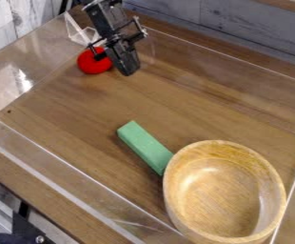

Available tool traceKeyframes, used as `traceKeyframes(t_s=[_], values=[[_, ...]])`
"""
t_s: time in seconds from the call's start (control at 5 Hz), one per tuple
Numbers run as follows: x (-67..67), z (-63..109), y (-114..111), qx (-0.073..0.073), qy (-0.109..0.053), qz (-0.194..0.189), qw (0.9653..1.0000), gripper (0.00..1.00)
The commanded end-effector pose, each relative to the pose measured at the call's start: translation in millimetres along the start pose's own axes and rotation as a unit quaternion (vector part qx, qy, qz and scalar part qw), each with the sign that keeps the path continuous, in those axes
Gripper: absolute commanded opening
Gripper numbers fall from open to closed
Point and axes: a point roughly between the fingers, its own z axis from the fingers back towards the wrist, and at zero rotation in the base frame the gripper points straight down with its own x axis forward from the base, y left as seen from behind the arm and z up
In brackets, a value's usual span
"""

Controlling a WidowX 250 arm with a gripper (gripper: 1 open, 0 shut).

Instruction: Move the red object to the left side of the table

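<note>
The red object (90, 63), a small round toy fruit, lies on the brown wooden table (214, 105) near its far left corner. My black gripper (128, 67) comes down from above and stands right against the fruit's right side, covering part of it. The fingers are pressed together with nothing between them. I cannot tell for certain whether they touch the fruit or are a hair apart.
A flat green block (145, 147) lies near the middle front, its end against a round wooden bowl (226, 194) at the front right. Low clear plastic walls (36, 57) edge the tabletop. A white fixture stands behind the fruit at the back wall.
</note>
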Motion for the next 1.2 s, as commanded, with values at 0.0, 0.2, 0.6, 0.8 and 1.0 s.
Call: traceKeyframes(t_s=[0.0, 0.2, 0.6, 0.8, 1.0], values=[[7.5, 28.2, 6.9, -0.002, -0.021, -0.014, 0.9997, 0.00], [15.1, 37.5, 23.6, -0.012, -0.013, -0.013, 0.9998, 1.00], [13.8, 41.5, 24.7, -0.039, -0.013, 0.007, 0.9991, 1.00], [12.2, 43.0, 24.7, -0.046, -0.011, 0.015, 0.9988, 1.00], [13.7, 37.7, 35.7, -0.058, -0.030, 0.042, 0.9970, 1.00]])
